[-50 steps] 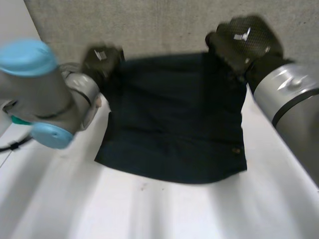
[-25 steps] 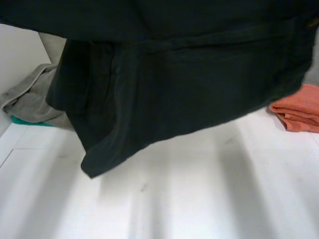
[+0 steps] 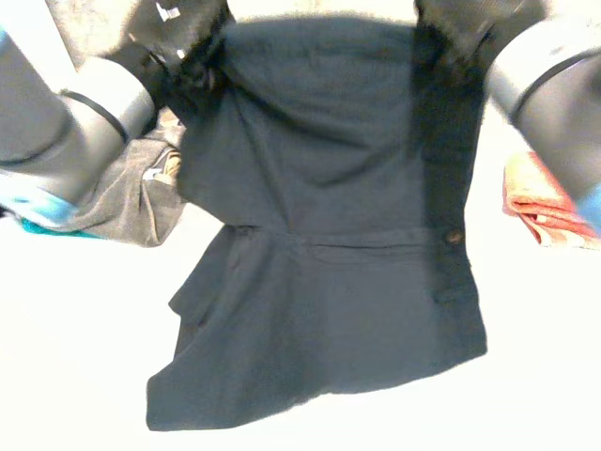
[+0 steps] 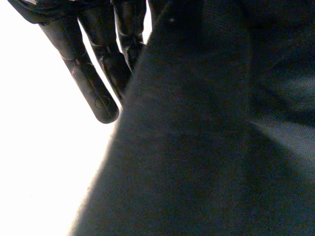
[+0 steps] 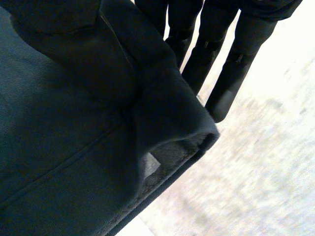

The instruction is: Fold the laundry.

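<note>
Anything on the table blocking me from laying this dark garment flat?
Nothing visible. A grey cloth sits close beside the dark garment on the robot's left, and an orange cloth lies off to the right; the table in front looks bare.

garment (image 3: 329, 310): plain dark navy | button (image 3: 454, 238): brown | crumpled cloth (image 3: 122, 202): grey | folded cloth (image 3: 540, 202): coral-orange | worktop (image 3: 75, 357): white | fingers (image 4: 98, 93): black | left arm (image 3: 66, 113): grey, light-blue cap

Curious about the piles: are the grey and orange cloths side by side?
No, the dark garment lies between the grey cloth and the orange cloth.
</note>
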`<control>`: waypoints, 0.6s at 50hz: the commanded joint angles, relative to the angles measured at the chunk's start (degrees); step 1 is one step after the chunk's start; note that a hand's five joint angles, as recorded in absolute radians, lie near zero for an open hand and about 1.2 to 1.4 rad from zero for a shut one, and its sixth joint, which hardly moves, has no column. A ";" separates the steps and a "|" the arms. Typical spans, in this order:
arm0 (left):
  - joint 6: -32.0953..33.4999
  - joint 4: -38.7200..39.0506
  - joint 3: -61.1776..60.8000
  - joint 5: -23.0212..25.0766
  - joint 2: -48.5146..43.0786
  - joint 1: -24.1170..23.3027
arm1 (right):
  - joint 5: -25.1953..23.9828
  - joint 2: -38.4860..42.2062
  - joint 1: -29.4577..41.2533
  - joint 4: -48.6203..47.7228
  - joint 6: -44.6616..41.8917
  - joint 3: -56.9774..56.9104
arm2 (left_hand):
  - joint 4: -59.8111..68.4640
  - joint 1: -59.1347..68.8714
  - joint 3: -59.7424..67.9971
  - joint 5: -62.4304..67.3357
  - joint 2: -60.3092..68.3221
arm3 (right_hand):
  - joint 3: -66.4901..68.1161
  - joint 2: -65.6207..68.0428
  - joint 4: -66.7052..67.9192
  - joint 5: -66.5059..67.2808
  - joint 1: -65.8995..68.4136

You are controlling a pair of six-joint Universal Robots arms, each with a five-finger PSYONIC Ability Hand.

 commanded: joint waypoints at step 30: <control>0.16 -6.79 -46.47 -7.13 31.80 -0.72 | -11.12 -5.31 -5.80 9.97 -8.15 24.63 | -52.01 -49.61 -51.58 -48.96 -51.82 | -51.11 -50.43 -51.84 -51.22 -47.32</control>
